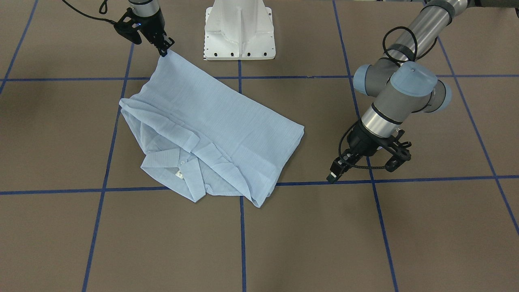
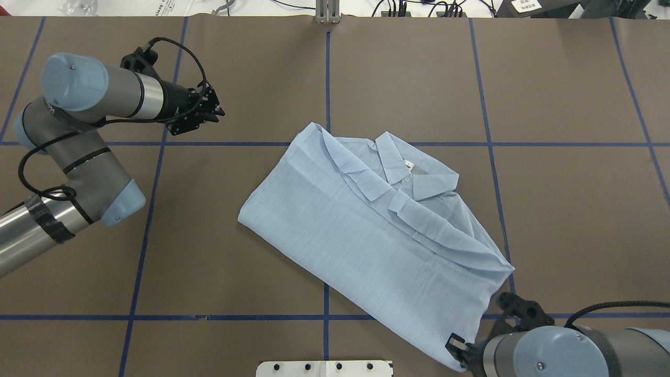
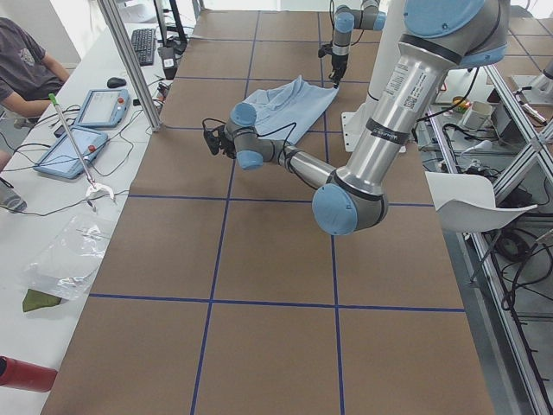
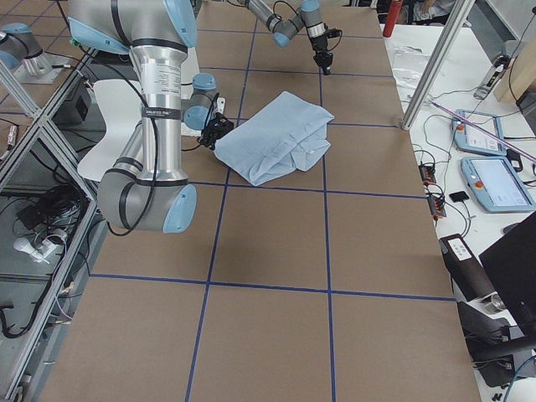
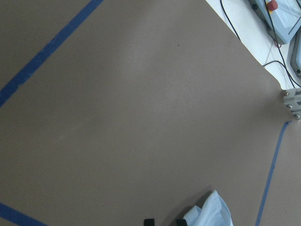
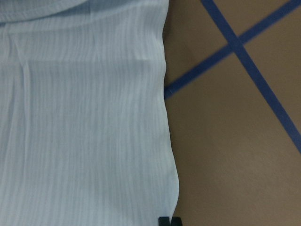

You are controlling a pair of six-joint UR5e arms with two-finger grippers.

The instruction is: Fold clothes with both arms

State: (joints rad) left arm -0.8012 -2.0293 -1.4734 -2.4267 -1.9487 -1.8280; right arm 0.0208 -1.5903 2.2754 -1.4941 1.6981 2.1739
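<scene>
The pale-blue shirt (image 1: 227, 121) lies folded into a slanted oblong in the middle of the brown table, collar (image 2: 403, 167) and neck label up, on its far side from the robot. My right gripper (image 1: 164, 50) is shut on the shirt's corner nearest the robot base; it also shows in the overhead view (image 2: 455, 345) and in the right wrist view (image 6: 169, 220), where the shirt (image 6: 84, 117) fills the left. My left gripper (image 2: 220, 111) hovers over bare table well off the shirt's other end, empty, its tips (image 5: 149, 221) slightly apart. A shirt corner (image 5: 211, 212) shows at the bottom of the left wrist view.
The white pedestal base (image 1: 239, 28) stands at the table's robot side, close to the held corner. Blue tape lines (image 1: 241, 227) grid the table. Beyond the far edge are tablets (image 3: 99, 108), cables and a seated person (image 3: 26, 69).
</scene>
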